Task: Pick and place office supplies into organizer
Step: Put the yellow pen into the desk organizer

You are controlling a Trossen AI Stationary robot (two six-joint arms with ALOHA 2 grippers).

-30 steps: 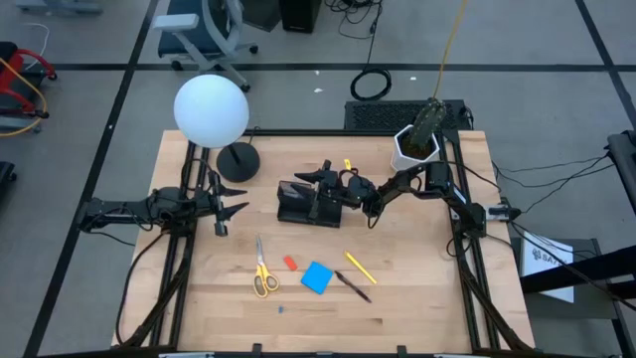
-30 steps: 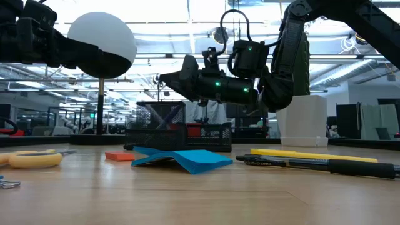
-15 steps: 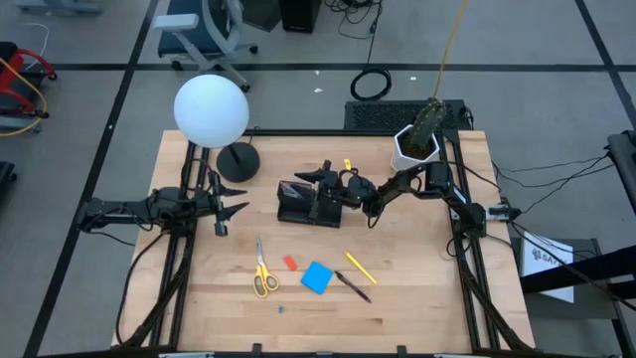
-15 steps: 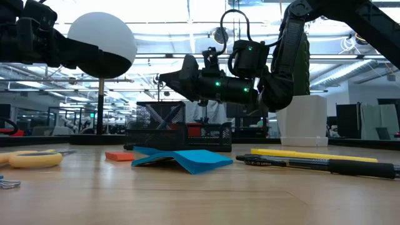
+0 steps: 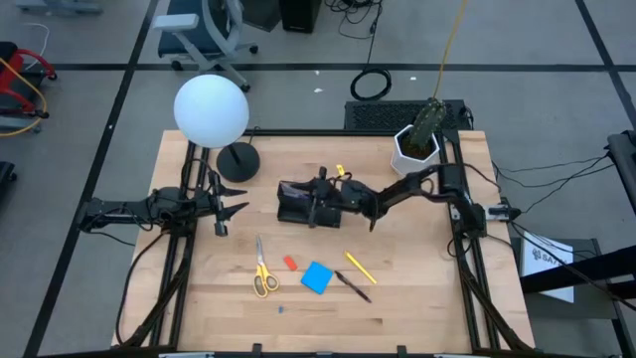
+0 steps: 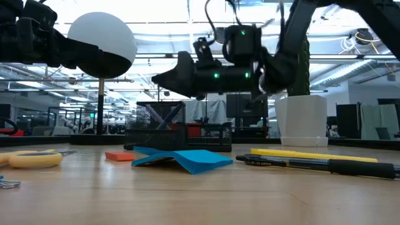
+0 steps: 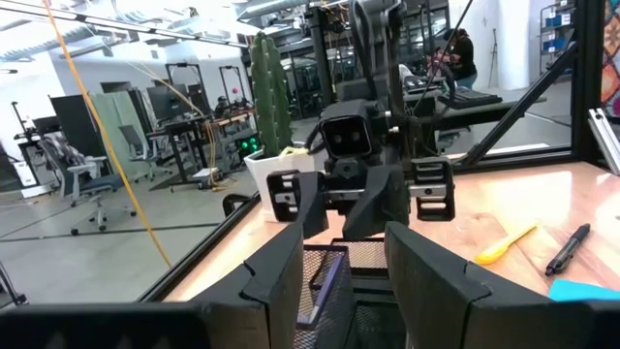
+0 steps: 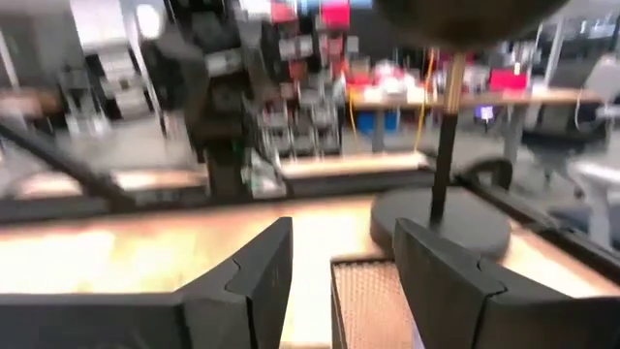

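Observation:
The black organizer (image 5: 295, 204) stands mid-table, and a purple-grey pen (image 7: 325, 284) leans inside its mesh cup. My right gripper (image 5: 316, 199) hovers open just above the organizer (image 6: 178, 128), pointing level toward the table's left, with nothing between its fingers (image 8: 254, 267). Lying flat on the near half of the table are yellow-handled scissors (image 5: 262, 270), a red eraser (image 5: 290, 263), a blue pad (image 5: 317, 277), a yellow pen (image 5: 360, 267) and a black pen (image 5: 353, 286). My left gripper (image 5: 237, 199) waits open at the left edge.
A lamp with a white globe (image 5: 211, 109) and a round black base (image 5: 238, 161) stands at the far left. A white pot with a cactus (image 5: 415, 147) stands at the far right. A small blue bit (image 5: 280, 308) lies near the front edge.
My right gripper has shifted a little over the organizer and tipped from slanting down to level, still open. The other things have kept still.

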